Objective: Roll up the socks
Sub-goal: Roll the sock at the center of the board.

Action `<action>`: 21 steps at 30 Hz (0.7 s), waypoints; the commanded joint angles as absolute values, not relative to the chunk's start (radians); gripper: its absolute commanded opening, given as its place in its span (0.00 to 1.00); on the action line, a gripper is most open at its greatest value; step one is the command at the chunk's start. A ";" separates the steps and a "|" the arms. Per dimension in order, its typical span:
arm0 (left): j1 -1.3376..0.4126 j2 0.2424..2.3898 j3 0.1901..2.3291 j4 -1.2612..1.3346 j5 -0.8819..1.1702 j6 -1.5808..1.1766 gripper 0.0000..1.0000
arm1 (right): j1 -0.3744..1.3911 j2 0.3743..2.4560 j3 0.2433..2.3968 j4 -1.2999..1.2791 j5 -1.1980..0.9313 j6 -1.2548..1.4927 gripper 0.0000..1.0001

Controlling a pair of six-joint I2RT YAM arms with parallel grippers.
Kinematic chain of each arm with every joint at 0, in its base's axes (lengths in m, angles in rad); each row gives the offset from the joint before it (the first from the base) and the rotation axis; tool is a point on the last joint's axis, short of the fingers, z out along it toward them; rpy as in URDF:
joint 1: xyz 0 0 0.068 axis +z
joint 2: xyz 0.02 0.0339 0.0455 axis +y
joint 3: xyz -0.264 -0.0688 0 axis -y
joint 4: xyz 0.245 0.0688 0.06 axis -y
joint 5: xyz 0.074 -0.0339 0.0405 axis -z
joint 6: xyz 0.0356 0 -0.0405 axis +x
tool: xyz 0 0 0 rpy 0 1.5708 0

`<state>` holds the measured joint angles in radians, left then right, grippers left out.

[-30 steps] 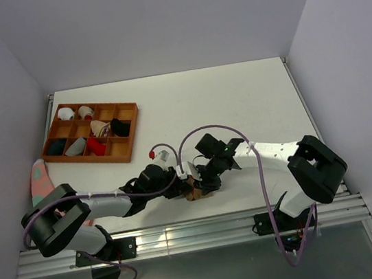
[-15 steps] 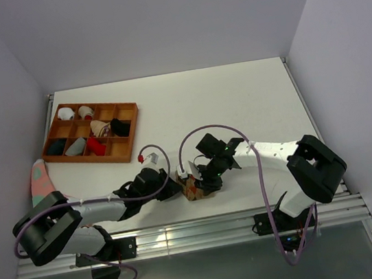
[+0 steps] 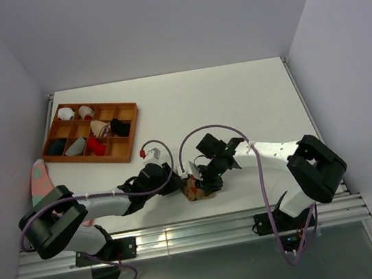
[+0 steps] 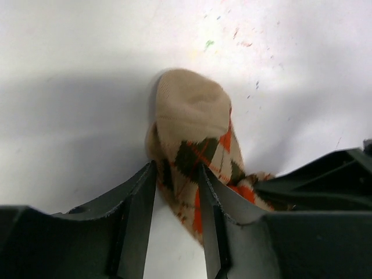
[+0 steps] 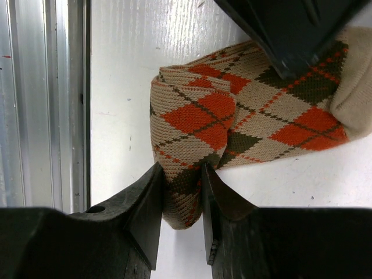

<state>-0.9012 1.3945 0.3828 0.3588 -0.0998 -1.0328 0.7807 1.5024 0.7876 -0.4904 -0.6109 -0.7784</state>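
The tan-brown argyle sock (image 3: 195, 191) lies bunched on the table near the front edge, between both grippers. My left gripper (image 3: 181, 186) comes at it from the left. In the left wrist view its fingertips (image 4: 177, 174) close on the sock's patterned part (image 4: 195, 125), and the plain tan toe points away. My right gripper (image 3: 204, 184) comes from the right. In the right wrist view it (image 5: 181, 174) pinches a folded end of the sock (image 5: 232, 116). A bright red bundle (image 3: 95, 146) sits in a tray compartment; I cannot tell whether it is the red sock.
A brown compartment tray (image 3: 130, 133) with several small rolled items stands at the back left. A pink sock (image 3: 39, 177) hangs at the table's left edge. The metal front rail (image 5: 52, 116) runs close beside the argyle sock.
The left arm's forearm and cable have shifted slightly. The argyle sock stays held by the right gripper in about the same spot. The right arm has barely moved.
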 commanded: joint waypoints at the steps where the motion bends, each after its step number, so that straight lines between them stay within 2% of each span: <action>1: -0.894 1.476 0.420 0.365 -0.094 -0.985 0.41 | 0.776 1.508 0.781 -0.609 -0.571 -0.778 0.23; 2: -0.894 1.491 0.425 0.371 -0.087 -0.986 0.39 | 0.776 1.506 0.782 -0.612 -0.574 -0.782 0.23; 5: -0.893 1.561 0.455 0.383 -0.075 -0.983 0.24 | 0.776 1.494 0.796 -0.638 -0.592 -0.796 0.23; 6: -0.891 1.575 0.462 0.388 -0.068 -0.983 0.15 | 0.778 1.494 0.802 -0.647 -0.598 -0.801 0.23; 9: -0.888 1.618 0.497 0.399 -0.048 -0.966 0.04 | 0.779 1.508 0.848 -0.722 -0.650 -0.837 0.23; 14: -0.888 1.660 0.557 0.411 -0.022 -0.942 0.01 | 0.781 1.575 0.957 -0.845 -0.709 -0.879 0.23; 21: -0.888 1.727 0.589 0.456 0.028 -0.939 0.00 | 0.764 1.713 1.005 -0.818 -0.704 -0.815 0.23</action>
<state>-0.8898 1.6699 0.5697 0.4782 0.0357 -0.9951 0.7639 1.6520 0.9642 -0.7742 -0.6540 -0.8429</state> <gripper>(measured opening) 0.037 0.349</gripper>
